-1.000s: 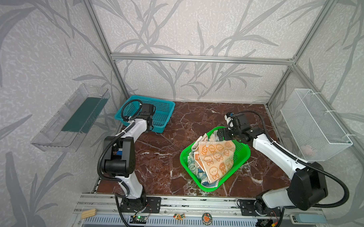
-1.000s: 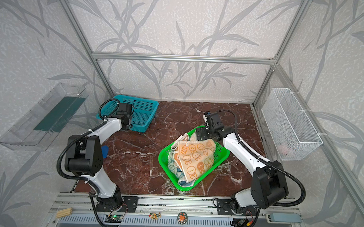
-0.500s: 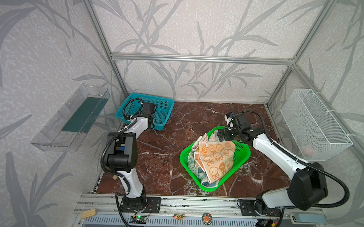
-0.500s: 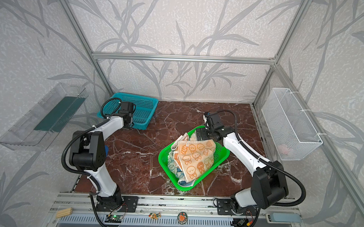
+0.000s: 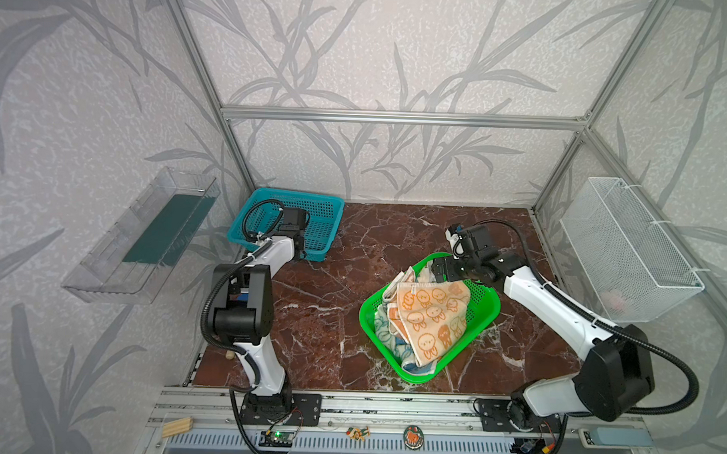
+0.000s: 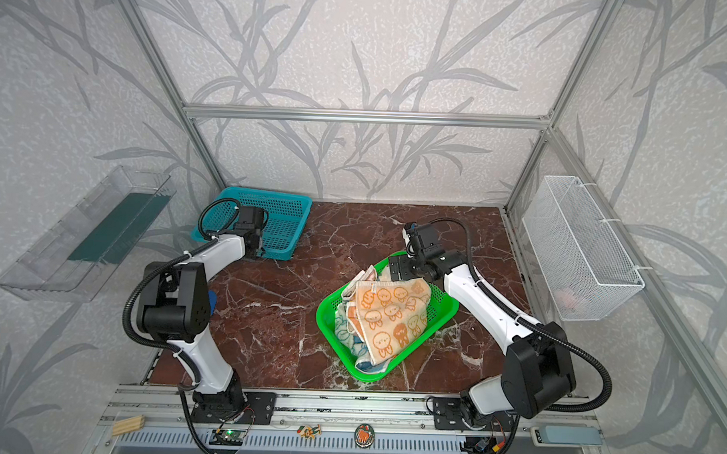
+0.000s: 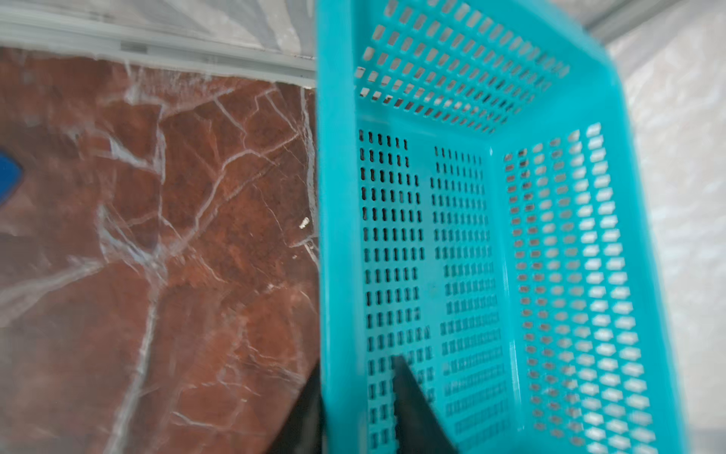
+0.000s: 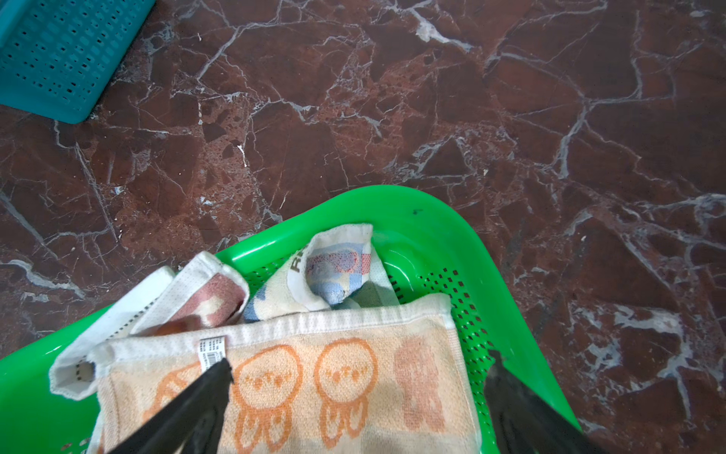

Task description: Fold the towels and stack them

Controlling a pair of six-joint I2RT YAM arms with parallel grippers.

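The towels lie crumpled in a green basket [image 5: 415, 377] right of the middle. The cream towel with orange bunnies [image 5: 427, 317] [image 8: 334, 385] is on top. A blue-patterned one [image 5: 403, 356] peeks out beneath it, and a striped corner with lettering [image 8: 338, 263] sticks up at the basket's far end. My right gripper [image 5: 439, 272] [image 8: 359, 359] hovers open just above the orange-bunny towel's edge, holding nothing. My left gripper [image 7: 355, 363] is open and straddles the near wall of a teal basket [image 5: 324, 218] [image 7: 338, 236], one finger [image 7: 412, 401] inside it.
The teal basket stands empty in the back left corner, against the frame. A white wire basket [image 5: 627, 254] hangs on the right wall and a clear tray [image 5: 145, 237] on the left wall. Red marble tabletop [image 5: 329, 318] stretches between the two baskets.
The left arm has nudged the teal basket slightly toward the back wall, and its jaws have parted from the basket's wall. The right arm and the towels have not moved.
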